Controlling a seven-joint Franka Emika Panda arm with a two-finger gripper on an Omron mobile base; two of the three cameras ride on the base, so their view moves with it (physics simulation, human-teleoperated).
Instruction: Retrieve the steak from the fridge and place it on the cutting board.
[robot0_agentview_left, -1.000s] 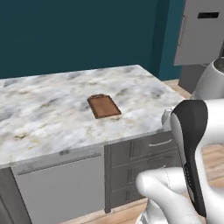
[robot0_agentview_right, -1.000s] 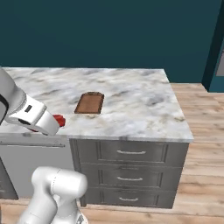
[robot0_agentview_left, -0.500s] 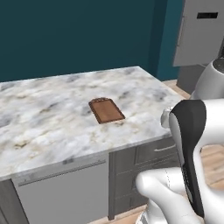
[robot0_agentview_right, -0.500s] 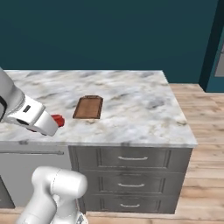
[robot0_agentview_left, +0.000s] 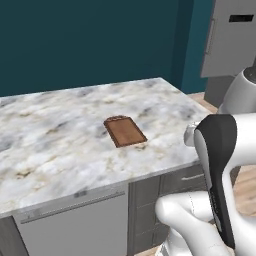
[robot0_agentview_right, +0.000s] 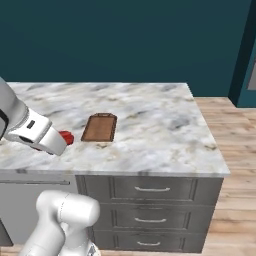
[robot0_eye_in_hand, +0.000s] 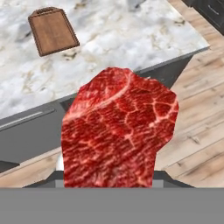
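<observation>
Rear wall (robot0_agentview_right: 125, 40): flat dark teal, running behind the island.

White-and-grey veined marble counter (robot0_agentview_left: 60, 135): slab top with a slight overhang on all visible edges.

Dark grey cabinet base: a stack of three drawers (robot0_agentview_right: 150, 210) with slim pale bar handles on the front face. A pale grey flat appliance panel (robot0_agentview_left: 75, 230) with a long handle is set beside the drawers.

Light wooden plank floor (robot0_agentview_right: 235, 150): laid beside and in front of the island.

Lighting: even, with soft shadows under the counter edge.
</observation>
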